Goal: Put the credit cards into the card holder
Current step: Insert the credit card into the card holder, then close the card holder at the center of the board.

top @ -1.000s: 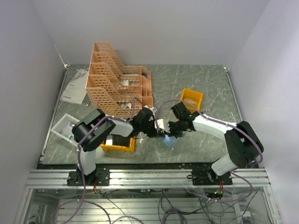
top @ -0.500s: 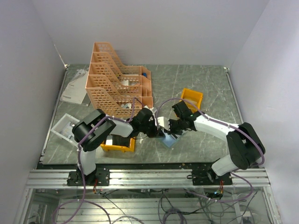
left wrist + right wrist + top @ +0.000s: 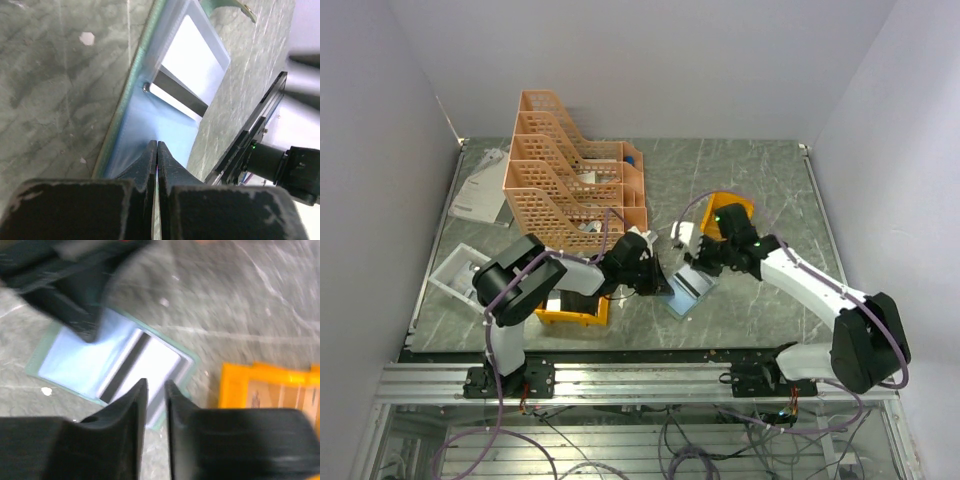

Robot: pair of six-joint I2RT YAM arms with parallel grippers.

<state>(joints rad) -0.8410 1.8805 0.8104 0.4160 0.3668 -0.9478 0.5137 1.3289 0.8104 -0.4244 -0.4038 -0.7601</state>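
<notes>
The card holder (image 3: pixel 686 293) lies open on the table between the two arms, its pale blue inside up (image 3: pixel 165 120) (image 3: pixel 85 360). A whitish credit card (image 3: pixel 197 55) (image 3: pixel 152 360) sits in its inner slot. My left gripper (image 3: pixel 657 282) (image 3: pixel 157 145) is shut on the holder's near flap, with a thin edge pinched between the fingertips. Just above and to the right of the holder hangs my right gripper (image 3: pixel 696 262) (image 3: pixel 156 385). Its jaws stand slightly apart with nothing between them. The left gripper's dark fingers (image 3: pixel 75 315) show blurred at the holder's far flap.
A peach lattice file rack (image 3: pixel 570 180) stands at the back left. One yellow bin (image 3: pixel 732 212) (image 3: pixel 270 390) sits behind the right gripper, another (image 3: pixel 575 312) under the left arm. A white tray (image 3: pixel 455 270) and white sheets (image 3: pixel 480 195) lie at the far left.
My right gripper has opened, let go of the card and drawn back up and to the right. The card stays in the holder's slot. The left gripper keeps its hold.
</notes>
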